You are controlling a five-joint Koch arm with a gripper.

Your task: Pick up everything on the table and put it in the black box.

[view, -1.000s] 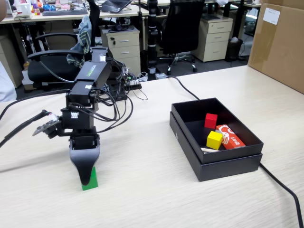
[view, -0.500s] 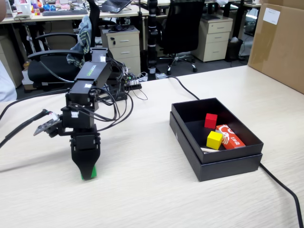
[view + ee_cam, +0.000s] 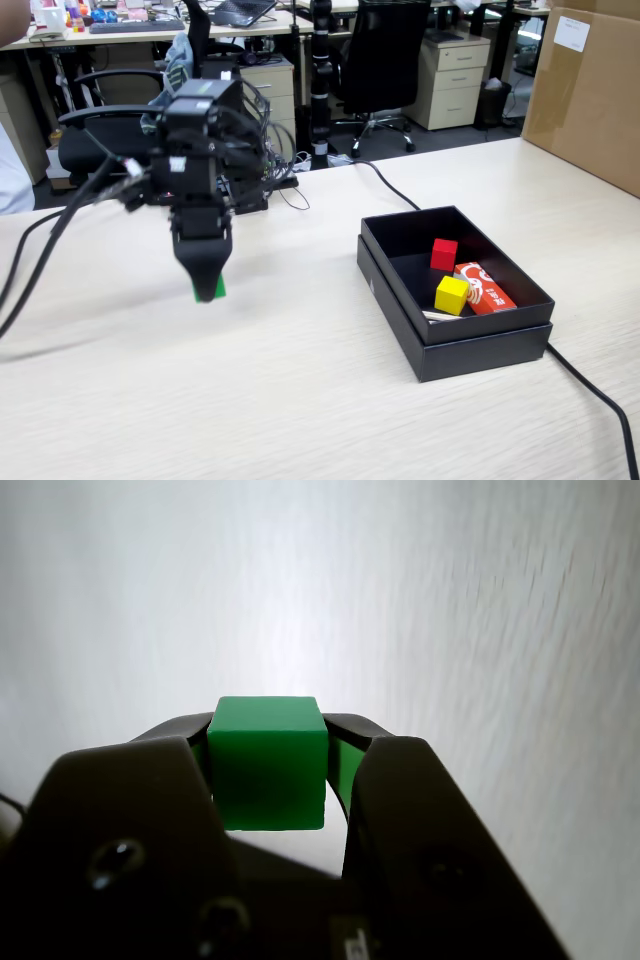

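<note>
My gripper (image 3: 207, 285) points down over the left part of the table and is shut on a green cube (image 3: 216, 290), held above the tabletop. In the wrist view the green cube (image 3: 267, 762) sits clamped between the two dark jaws of the gripper (image 3: 268, 742). The black box (image 3: 500, 340) stands open to the right on the table. Inside it lie a red cube (image 3: 443, 254), a yellow cube (image 3: 451, 295) and a red-and-white packet (image 3: 486, 288).
A black cable (image 3: 590, 385) runs along the table behind and past the box's right side. A large cardboard box (image 3: 585, 90) stands at the table's far right. Office chairs and desks stand behind the table. The arm's cables (image 3: 50, 240) hang at left.
</note>
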